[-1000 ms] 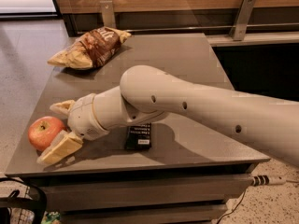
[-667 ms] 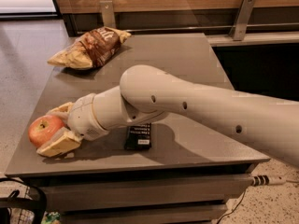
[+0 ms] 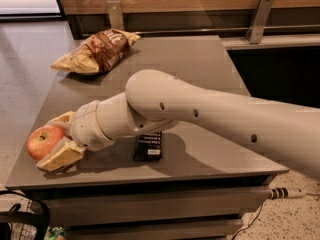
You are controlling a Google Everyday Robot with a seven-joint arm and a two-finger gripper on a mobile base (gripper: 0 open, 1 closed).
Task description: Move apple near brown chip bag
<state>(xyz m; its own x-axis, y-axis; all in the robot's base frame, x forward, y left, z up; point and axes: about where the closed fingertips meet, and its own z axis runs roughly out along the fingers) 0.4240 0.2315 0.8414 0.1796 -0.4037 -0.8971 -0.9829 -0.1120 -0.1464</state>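
Note:
The red-orange apple (image 3: 42,141) sits at the near left corner of the grey table (image 3: 200,74). My gripper (image 3: 48,144) reaches it from the right. Its tan fingers (image 3: 60,156) sit on either side of the apple, one behind and one in front, and press against it. The apple still rests on the table. The brown chip bag (image 3: 97,51) lies crinkled at the far left corner, well away from the apple. My white arm crosses the table from the right.
A flat black wrapped bar (image 3: 149,146) lies near the front edge, partly under my arm. The table's left and front edges are close to the apple. A wooden wall with metal brackets (image 3: 116,14) runs behind the table. A cable lies on the floor at right.
The fingers have drawn in closer around the apple. The apple has shifted slightly left. The arm has barely moved.

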